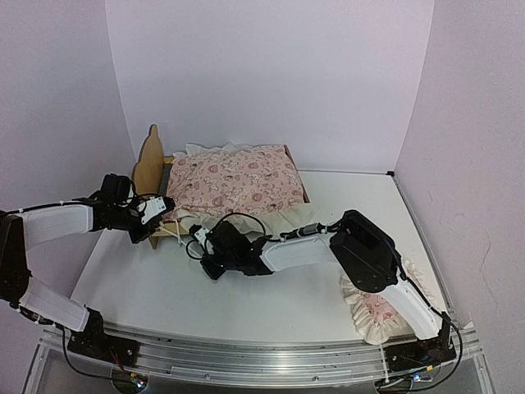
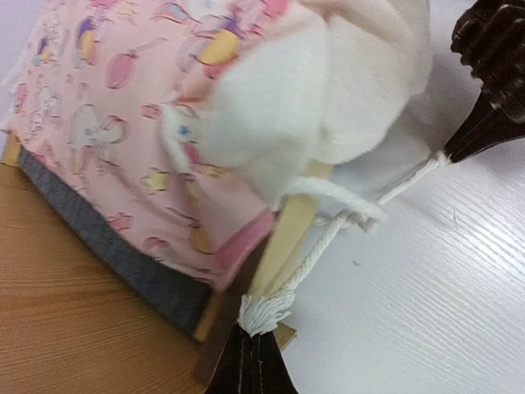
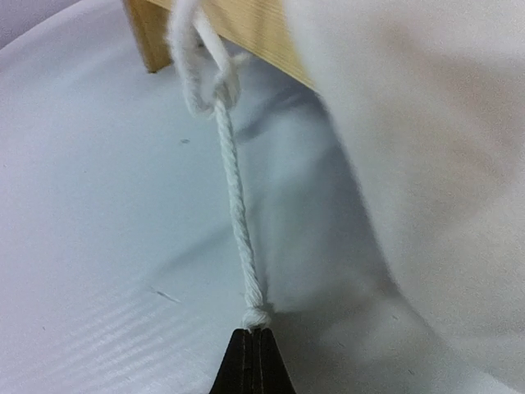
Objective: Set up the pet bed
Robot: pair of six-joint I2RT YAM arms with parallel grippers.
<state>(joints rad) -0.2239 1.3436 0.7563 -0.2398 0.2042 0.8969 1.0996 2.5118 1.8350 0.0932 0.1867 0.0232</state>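
Observation:
The pet bed stands at the back left with its plywood headboard upright. A pink heart-print cushion lies on it, and the white ruffle hangs over the side rail. A white cord is knotted round the wooden frame. My left gripper is shut on the cord's frayed end at the bed's near corner. My right gripper is shut on the other end, and the cord runs taut from it to the knot. Seen from above, both grippers sit close together in front of the bed.
A small pink ruffled pillow lies on the table at the right, partly under my right arm. White walls close in the back and both sides. Grey fabric of the bed's base shows under the cushion.

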